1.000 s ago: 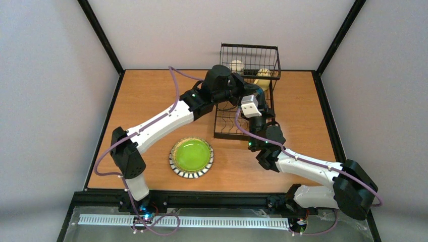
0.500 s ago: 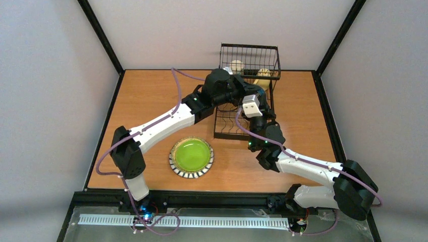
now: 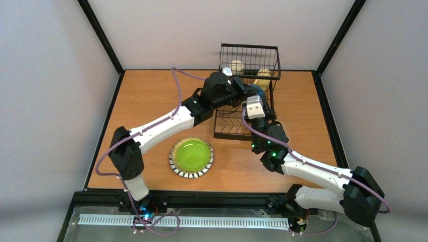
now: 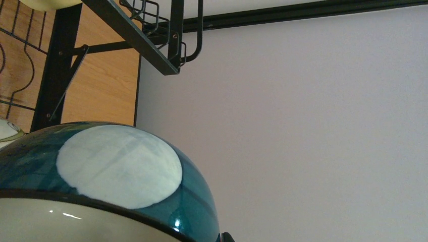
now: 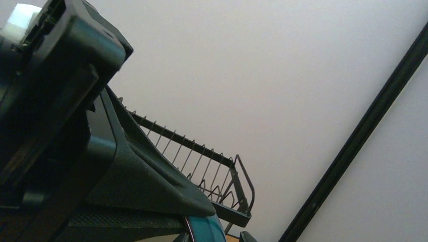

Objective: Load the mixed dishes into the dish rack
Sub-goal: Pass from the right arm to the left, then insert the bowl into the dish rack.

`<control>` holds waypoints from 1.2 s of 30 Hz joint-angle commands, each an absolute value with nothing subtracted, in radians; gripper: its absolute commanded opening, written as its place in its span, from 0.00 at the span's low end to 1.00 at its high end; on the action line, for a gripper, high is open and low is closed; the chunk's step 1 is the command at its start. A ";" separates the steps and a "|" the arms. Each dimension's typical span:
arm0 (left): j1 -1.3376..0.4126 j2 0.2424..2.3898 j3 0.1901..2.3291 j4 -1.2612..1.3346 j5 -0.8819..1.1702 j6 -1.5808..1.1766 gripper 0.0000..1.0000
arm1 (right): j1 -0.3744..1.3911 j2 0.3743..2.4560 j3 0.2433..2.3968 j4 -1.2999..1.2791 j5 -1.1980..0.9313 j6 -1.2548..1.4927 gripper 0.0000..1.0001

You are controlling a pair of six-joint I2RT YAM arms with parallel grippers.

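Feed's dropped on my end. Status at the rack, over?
Left gripper shut on teal-banded cup above dish rack. Right gripper crowding alongside, open or shut unclear. Lime-green plate on table, not yet racked.

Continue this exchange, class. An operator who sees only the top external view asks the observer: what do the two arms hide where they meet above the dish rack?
Observer: A teal-banded cup; its pale inside faces the left wrist camera.
Operator: Does it touch the dish rack?
Observer: Not in the left wrist view; the rack's corner stands apart, above the cup.
Operator: Does the right wrist camera see the cup?
Observer: Only a teal sliver at its bottom edge, under the black body of the left arm.
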State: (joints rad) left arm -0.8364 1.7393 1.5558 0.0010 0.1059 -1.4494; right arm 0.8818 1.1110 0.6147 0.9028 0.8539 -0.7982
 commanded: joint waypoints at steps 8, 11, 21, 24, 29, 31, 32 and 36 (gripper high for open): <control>-0.820 1.679 1.490 0.048 0.051 -1.346 0.00 | 0.880 0.991 0.675 0.791 0.860 -0.621 0.62; -0.818 1.669 1.487 0.038 0.032 -1.311 0.00 | 0.880 0.962 0.685 0.723 0.864 -0.561 0.64; -0.812 1.644 1.482 -0.021 0.040 -1.175 0.00 | 0.880 0.870 0.716 0.593 0.872 -0.440 0.67; -0.809 1.629 1.479 -0.033 0.068 -1.118 0.00 | 0.879 0.860 0.719 0.584 0.878 -0.425 0.68; -0.787 1.588 1.442 -0.025 0.157 -1.036 0.00 | 0.857 0.855 0.722 0.561 0.886 -0.365 0.68; -0.771 1.569 1.414 -0.010 0.200 -1.015 0.00 | 0.829 0.849 0.723 0.541 0.879 -0.323 0.69; -0.762 1.560 1.400 0.007 0.229 -1.009 0.00 | 0.816 0.847 0.723 0.529 0.876 -0.299 0.69; -0.730 1.536 1.344 0.066 0.337 -0.981 0.00 | 0.757 0.846 0.728 0.483 0.863 -0.200 0.69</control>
State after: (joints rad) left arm -0.7624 1.5833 1.3670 -0.0494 0.2035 -1.0550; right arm 0.8055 0.8608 0.6998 0.5358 0.8627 -0.3313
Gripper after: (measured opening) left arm 0.072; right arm 0.691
